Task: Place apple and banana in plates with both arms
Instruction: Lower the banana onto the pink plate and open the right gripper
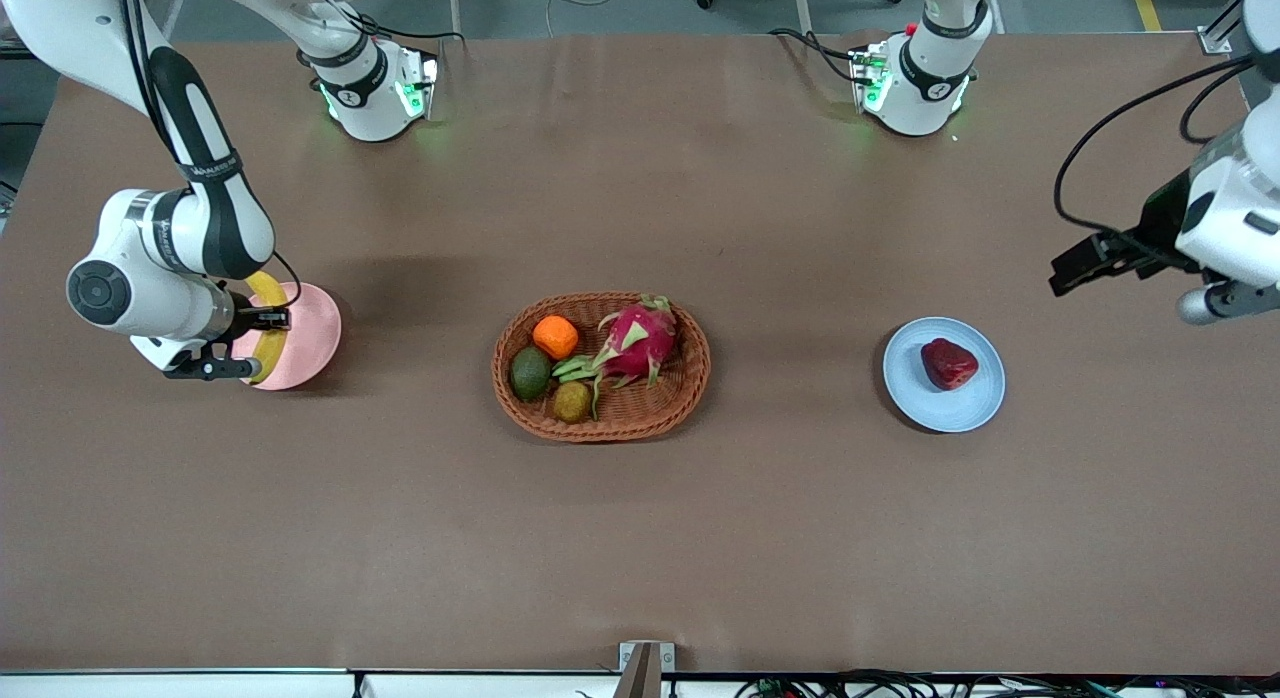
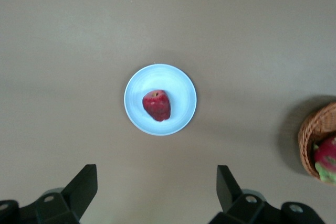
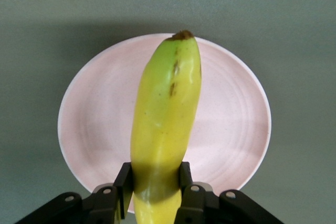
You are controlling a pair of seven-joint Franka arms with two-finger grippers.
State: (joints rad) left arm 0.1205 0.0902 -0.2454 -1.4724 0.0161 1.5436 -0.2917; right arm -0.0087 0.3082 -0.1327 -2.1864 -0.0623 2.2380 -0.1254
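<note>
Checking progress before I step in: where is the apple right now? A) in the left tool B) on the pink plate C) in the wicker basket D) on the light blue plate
D: the apple lies on the light blue plate, free of the left tool, which is open above it, while the right tool grips the banana over the pink plate.

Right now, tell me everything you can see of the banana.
The banana is long, curved, smooth-skinned, bright yellow going greenish toward its dark brown tip, with a few small brown marks. The right pincer is shut on its lower part, fingers on both sides. It is held over the pink plate; whether it touches the plate cannot be told.
</note>
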